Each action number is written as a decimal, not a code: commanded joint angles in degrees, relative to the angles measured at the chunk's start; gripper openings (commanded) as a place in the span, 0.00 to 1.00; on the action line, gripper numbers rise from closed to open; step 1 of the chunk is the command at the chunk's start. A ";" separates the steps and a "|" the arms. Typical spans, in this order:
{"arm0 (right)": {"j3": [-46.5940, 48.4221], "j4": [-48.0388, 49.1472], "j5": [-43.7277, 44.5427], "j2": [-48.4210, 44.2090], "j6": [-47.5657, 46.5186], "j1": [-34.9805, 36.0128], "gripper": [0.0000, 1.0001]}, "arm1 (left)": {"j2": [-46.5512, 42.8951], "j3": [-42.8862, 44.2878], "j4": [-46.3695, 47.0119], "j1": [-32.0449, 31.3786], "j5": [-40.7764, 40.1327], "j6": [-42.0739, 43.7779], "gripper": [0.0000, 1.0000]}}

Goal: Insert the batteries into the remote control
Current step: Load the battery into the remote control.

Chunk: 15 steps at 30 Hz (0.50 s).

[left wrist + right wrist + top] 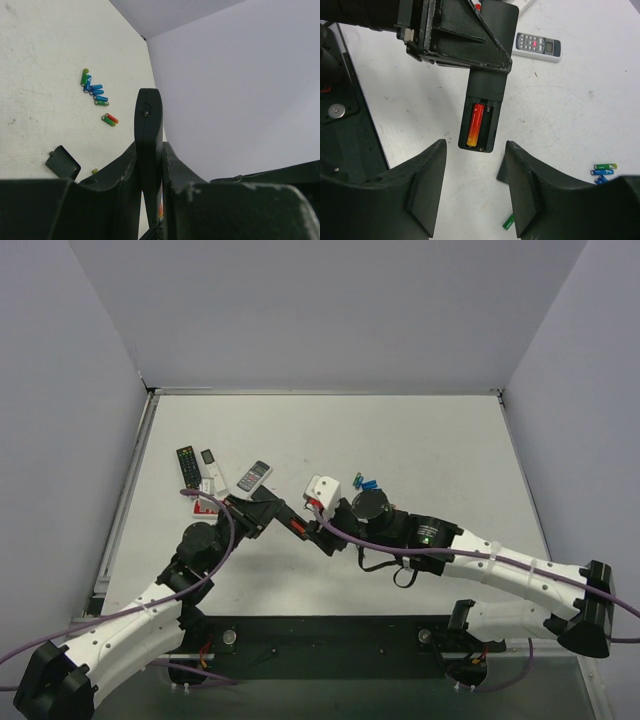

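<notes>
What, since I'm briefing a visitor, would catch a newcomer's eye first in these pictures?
The remote control, clamped in the left gripper, shows its open bay with one orange-red battery in one slot and the other slot bare. The right gripper hangs open just in front of it. Loose blue and green batteries lie on the table.

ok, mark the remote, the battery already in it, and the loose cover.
remote (486,85): right wrist view, on the solid back just above the open battery bay.
battery (475,125): right wrist view, middle of the orange-red cell seated in the bay.
cover (63,162): left wrist view, centre of its flat face.
</notes>
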 commanded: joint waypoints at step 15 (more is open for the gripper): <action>13.87 -9.40 13.51 18.09 0.53 3.77 0.50 | -1.38 5.72 -10.97 -0.11 -5.26 -7.18 0.00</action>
